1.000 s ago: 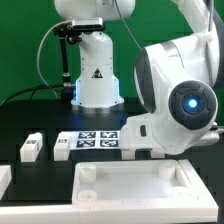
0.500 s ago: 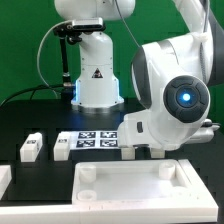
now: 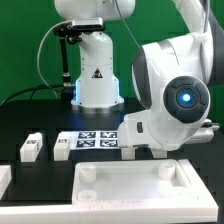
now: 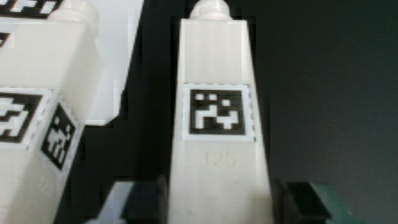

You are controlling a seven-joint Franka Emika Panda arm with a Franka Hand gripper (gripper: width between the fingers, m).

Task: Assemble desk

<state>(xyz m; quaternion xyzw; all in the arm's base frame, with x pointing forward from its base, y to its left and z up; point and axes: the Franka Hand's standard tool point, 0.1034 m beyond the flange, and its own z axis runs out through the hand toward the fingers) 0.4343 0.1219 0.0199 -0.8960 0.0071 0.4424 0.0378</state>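
So the gripper [image 4: 228,205] sits right at one end of a leg post [image 4: 217,110]. The fingers [image 4: 128,205] are apart, one on each long side of it, and I'd say already squeezing. The post's long axis runs straight away from the fingers, so closing across its width looks right. A second post [image 4: 45,100] lies just beside it.

arm [image 3: 172,95]: bent forward, wrist held low | fingers [image 4: 322,204]: parted, both tips showing in wrist view
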